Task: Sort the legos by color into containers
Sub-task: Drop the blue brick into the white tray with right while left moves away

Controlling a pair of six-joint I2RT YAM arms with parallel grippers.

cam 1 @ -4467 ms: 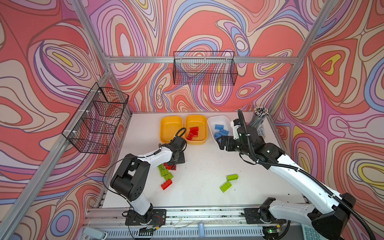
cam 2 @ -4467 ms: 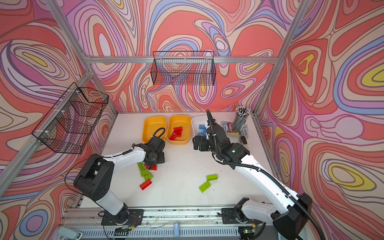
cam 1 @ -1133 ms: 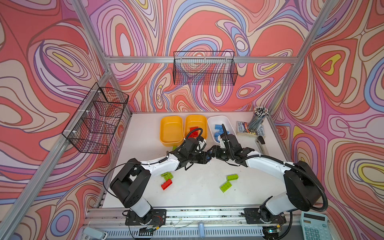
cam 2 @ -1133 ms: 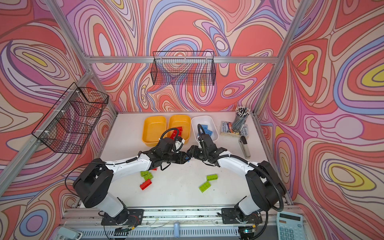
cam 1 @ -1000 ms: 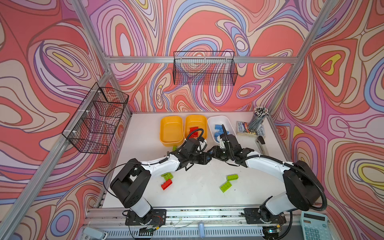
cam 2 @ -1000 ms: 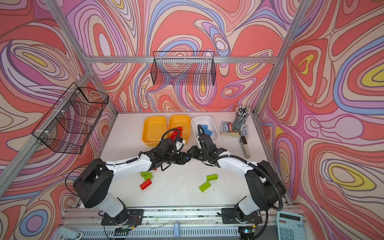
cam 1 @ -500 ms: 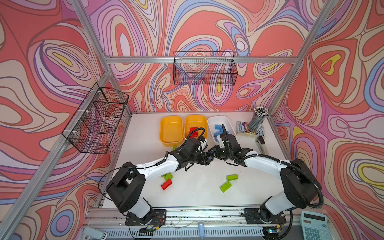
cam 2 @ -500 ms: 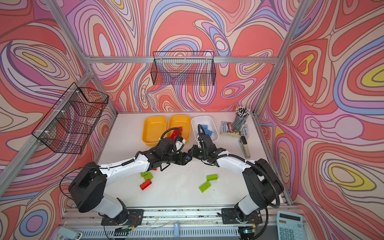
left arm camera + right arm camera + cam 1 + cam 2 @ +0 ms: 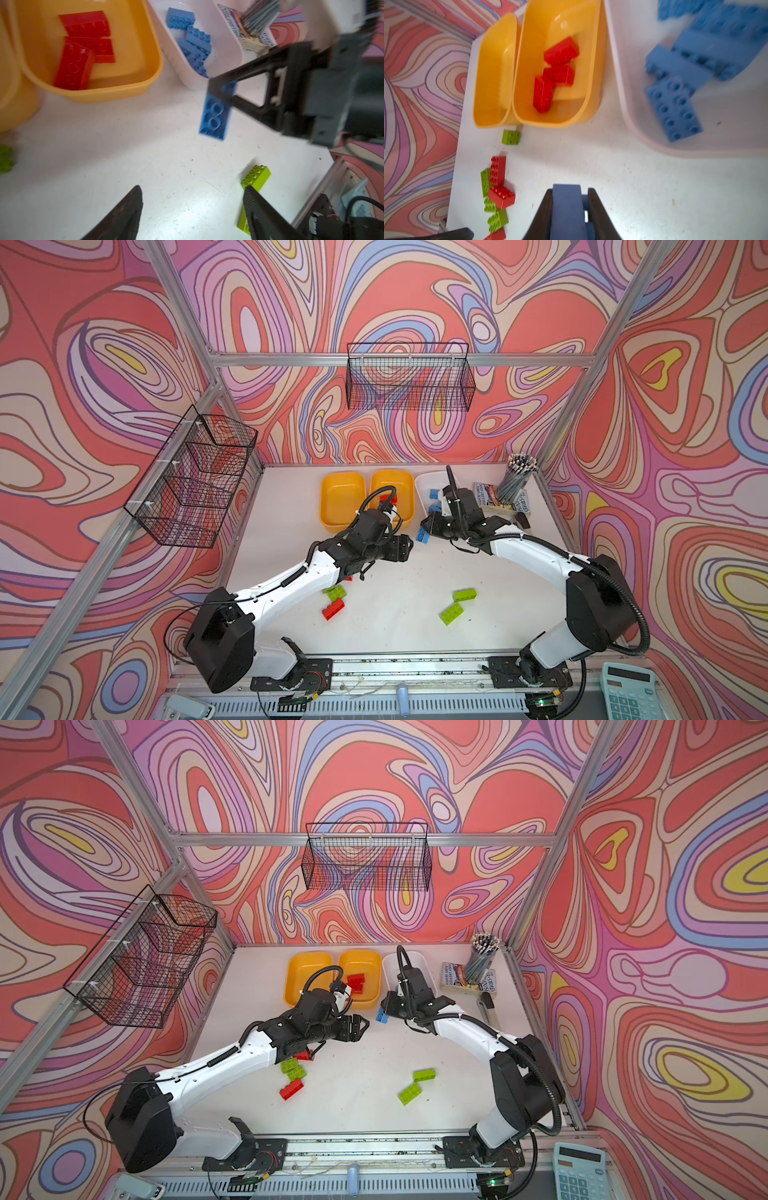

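Observation:
My right gripper [image 9: 424,531] [image 9: 570,192] is shut on a blue brick [image 9: 422,536] [image 9: 216,116], held just above the table in front of the white tub [image 9: 422,483]. Several blue bricks [image 9: 695,62] lie in that tub. My left gripper [image 9: 409,547] [image 9: 192,191] stands open and empty a little left of the held brick. Red bricks [image 9: 356,982] lie in the middle yellow tub [image 9: 361,959]. The left yellow tub [image 9: 309,973] is empty. Two green bricks [image 9: 464,594] lie loose at front right. Red and green bricks [image 9: 496,187] cluster under my left arm.
A small green brick [image 9: 511,137] sits just before the yellow tubs. A pencil cup [image 9: 515,479] and a book [image 9: 486,493] stand right of the white tub. Black wire baskets [image 9: 409,381] hang on the back and left walls. A calculator [image 9: 627,693] lies off the table's front right corner.
The left gripper has opened and let go of the blue brick. The right gripper has shut on it and now holds it alone, slightly nearer the white tub.

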